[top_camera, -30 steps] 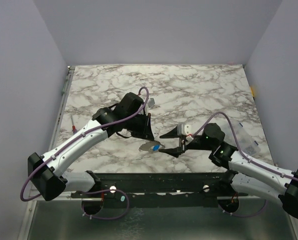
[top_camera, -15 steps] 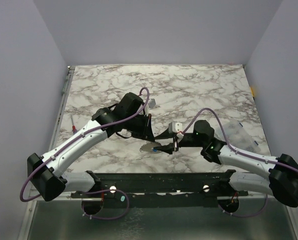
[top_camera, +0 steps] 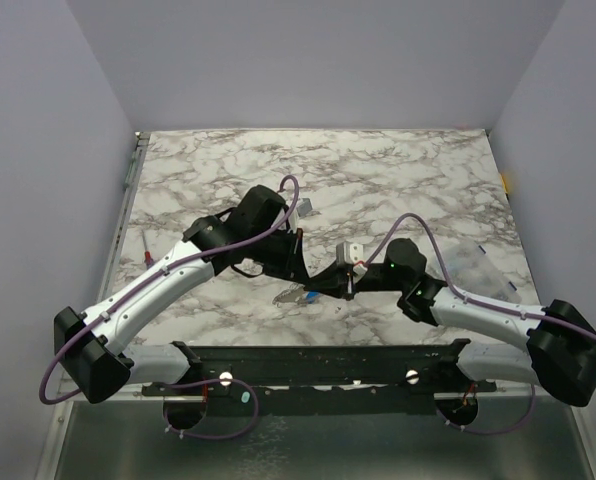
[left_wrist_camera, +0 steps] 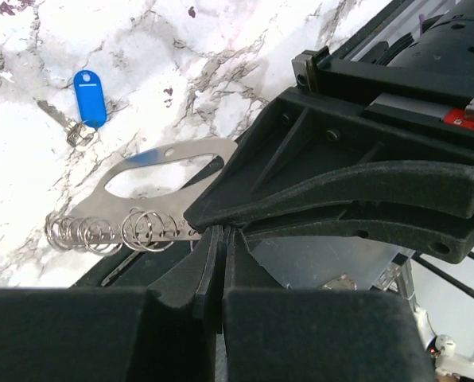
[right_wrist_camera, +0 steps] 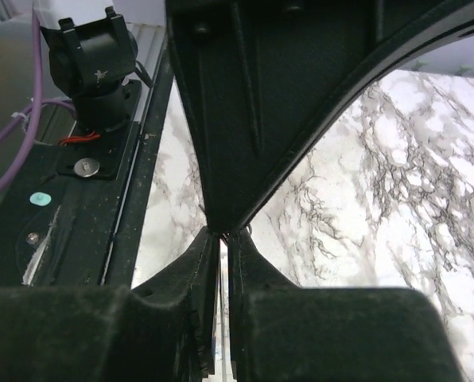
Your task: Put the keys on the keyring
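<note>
- Keyring [left_wrist_camera: 165, 171]: flat silvery plate carrying split rings [left_wrist_camera: 110, 231]. I'm holding it above marble table [left_wrist_camera: 221, 48] in left gripper [left_wrist_camera: 213, 255], jaws fully closed on its edge.
- Right gripper [right_wrist_camera: 219, 247]: jaws nearly together at plate's end. I'm not seeing whether gripping.
- Blue-tagged key [left_wrist_camera: 84, 99]: lying on marble, apart from keyring.
- Progress: I'm judging threading not yet done.

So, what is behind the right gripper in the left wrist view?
The flat metal plate passes behind the right gripper; its rings show, its other end is covered.
</note>
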Action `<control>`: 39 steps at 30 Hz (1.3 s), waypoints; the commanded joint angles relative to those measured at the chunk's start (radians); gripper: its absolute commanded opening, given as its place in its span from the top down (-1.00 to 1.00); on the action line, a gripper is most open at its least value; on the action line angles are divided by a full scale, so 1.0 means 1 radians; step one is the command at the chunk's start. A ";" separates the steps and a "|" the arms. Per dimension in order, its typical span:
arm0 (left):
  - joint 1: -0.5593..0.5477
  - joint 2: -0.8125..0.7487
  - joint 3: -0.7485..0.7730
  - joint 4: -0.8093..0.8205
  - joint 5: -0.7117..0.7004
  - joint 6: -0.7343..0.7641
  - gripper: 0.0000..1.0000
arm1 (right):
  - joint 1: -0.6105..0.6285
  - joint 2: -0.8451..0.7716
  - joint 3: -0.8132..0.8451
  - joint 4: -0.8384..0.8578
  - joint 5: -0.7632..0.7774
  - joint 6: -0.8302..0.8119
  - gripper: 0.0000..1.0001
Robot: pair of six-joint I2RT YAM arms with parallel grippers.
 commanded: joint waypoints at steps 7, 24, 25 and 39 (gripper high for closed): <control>0.008 -0.018 0.001 0.028 0.020 0.004 1.00 | 0.000 0.010 0.014 0.029 -0.043 0.011 0.99; 0.026 -0.279 -0.019 0.176 -0.375 0.145 -0.50 | 0.000 -0.068 -0.096 0.296 0.123 0.299 0.99; 0.026 -0.326 -0.068 0.227 -0.402 0.165 -0.50 | -0.001 -0.074 -0.102 0.303 0.129 0.327 0.99; 0.025 -0.739 -0.683 0.914 -0.288 0.205 -0.16 | 0.000 -0.190 -0.047 0.115 0.196 0.508 0.99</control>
